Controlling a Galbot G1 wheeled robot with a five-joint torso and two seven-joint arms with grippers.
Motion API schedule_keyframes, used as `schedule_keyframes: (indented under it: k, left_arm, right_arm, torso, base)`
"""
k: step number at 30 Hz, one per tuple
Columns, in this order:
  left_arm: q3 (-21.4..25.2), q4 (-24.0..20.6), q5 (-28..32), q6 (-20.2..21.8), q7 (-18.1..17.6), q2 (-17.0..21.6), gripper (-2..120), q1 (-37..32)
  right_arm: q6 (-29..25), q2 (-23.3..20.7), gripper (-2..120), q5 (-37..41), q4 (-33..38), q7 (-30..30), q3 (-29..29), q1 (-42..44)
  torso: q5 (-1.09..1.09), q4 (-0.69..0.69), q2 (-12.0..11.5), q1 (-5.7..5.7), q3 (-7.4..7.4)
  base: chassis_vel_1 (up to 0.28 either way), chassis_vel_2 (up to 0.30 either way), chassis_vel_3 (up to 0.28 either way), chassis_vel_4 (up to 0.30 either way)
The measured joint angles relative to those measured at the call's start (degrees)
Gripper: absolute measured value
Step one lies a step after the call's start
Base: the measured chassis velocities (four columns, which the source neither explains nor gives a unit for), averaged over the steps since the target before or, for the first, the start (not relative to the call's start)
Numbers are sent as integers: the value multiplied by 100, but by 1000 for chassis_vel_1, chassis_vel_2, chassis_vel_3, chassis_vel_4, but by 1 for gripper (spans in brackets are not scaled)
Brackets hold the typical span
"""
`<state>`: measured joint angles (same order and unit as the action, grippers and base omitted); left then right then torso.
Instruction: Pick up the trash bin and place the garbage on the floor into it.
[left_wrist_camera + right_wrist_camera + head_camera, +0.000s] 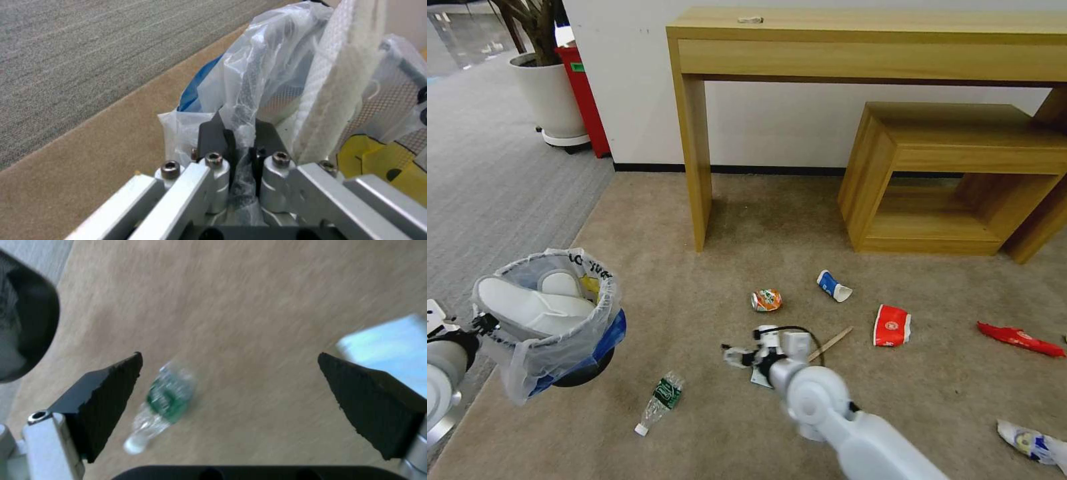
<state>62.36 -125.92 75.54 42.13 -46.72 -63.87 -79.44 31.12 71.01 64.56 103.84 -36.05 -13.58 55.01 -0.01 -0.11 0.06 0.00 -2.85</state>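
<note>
Held aloft by left pincer (240, 146) clamped on bin (550, 320) rim, ready for litter; bottle (166, 400) below right pincer (229, 396), spread apart.

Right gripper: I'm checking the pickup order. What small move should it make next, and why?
Probably shift the open right gripper sideways to centre over the bottle, then lower. The bottle lies off-centre near one finger, on the carpet. The left gripper holds the bin up beside it.

black lettering on bin bag (582, 263), none readable.
</note>
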Motion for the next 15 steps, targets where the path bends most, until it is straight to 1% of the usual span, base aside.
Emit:
schedule_keyframes:
  k: [1, 3, 5, 6, 8, 9, 11, 12, 15]
  left_arm:
    - [0, 0, 0, 0, 0, 0, 2, 0]
    - [0, -3, 0, 0, 0, -3, 2, 5]
    - [-1, -3, 0, 0, 0, -6, 2, 8]
    - [-8, -3, 0, 0, 0, -18, 2, 19]
    - [-18, 3, -4, 0, 8, -40, 2, 34]
    - [-18, 3, -4, 0, 8, -40, 2, 34]
    - [-25, 12, -17, 0, 25, -61, 2, 36]
    - [-26, 22, -31, 0, 40, -88, 2, 37]
    - [-26, 25, -40, 0, 47, -99, 2, 37]
  right_arm:
    - [0, 0, 100, 0, 0, 0, 0, 0]
    - [52, 179, 100, 615, -85, -497, -230, -169]
    - [62, 208, 100, 725, -95, -596, -268, -201]
    - [79, 314, 100, 1068, -151, -966, -430, -331]
    - [76, 471, 100, 1372, -306, -1372, -642, -515]
    - [76, 471, 100, 1372, -306, -1372, -642, -515]
    - [48, 603, 100, 1519, -475, -1602, -772, -671]
    - [11, 778, 100, 1630, -731, -1734, -897, -837]
    - [-4, 880, 100, 1652, -891, -1764, -949, -903]
  torso:
    - [0, 0, 0, 0, 0]
    - [0, 0, 0, 0, 0]
    - [0, 0, 0, 0, 0]
    - [0, 0, 0, 0, 0]
    - [0, 0, 0, 0, 0]
    - [0, 0, 0, 0, 0]
    - [0, 0, 0, 0, 0]
    - [0, 0, 0, 0, 0]
    - [0, 0, 0, 0, 0]
  base:
    - [0, 0, 0, 0]
    - [0, 0, 0, 0]
    - [0, 0, 0, 0]
    - [0, 0, 0, 0]
    - [0, 0, 0, 0]
    - [0, 0, 0, 0]
    - [0, 0, 0, 0]
    - [0, 0, 0, 0]
    - [0, 0, 0, 0]
